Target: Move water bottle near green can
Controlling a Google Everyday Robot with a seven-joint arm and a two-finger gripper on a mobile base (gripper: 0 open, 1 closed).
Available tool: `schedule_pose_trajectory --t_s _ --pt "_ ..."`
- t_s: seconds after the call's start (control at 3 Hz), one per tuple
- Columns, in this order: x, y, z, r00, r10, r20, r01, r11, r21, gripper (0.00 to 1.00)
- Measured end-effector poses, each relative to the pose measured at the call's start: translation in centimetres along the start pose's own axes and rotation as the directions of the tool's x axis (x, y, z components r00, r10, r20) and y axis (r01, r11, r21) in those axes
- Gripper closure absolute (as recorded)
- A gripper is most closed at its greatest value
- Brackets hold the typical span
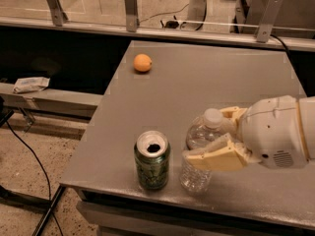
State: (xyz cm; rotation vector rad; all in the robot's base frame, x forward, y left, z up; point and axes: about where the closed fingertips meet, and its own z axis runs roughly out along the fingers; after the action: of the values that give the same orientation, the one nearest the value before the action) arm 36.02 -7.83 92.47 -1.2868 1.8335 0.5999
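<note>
The green can (pixel 152 160) stands upright near the front edge of the grey table (pixel 197 82), silver top open. The clear water bottle (pixel 199 139) with a white cap stands just to the can's right, a small gap between them. My gripper (pixel 216 139) comes in from the right and is opening on the water bottle around its middle; one cream finger (pixel 214 156) crosses the bottle's front and hides its label band. The bottle's base rests at or just above the table.
An orange (pixel 142 63) lies at the table's far left. Metal railing posts (pixel 130 6) and a glass panel run behind the table. A crumpled wrapper (pixel 30 84) lies on a ledge at left. Cables trail on the floor at lower left.
</note>
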Motion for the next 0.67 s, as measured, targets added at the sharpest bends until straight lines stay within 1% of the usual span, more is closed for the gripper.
schedule_pose_trajectory --t_s 0.33,0.67 --pt "-0.22 0.14 -0.01 1.000 -0.004 -0.002 0.004 1.0000 0.001 0.13" --pt "-0.42 0.27 0.00 1.000 -0.009 -0.004 0.009 1.0000 0.002 0.00"
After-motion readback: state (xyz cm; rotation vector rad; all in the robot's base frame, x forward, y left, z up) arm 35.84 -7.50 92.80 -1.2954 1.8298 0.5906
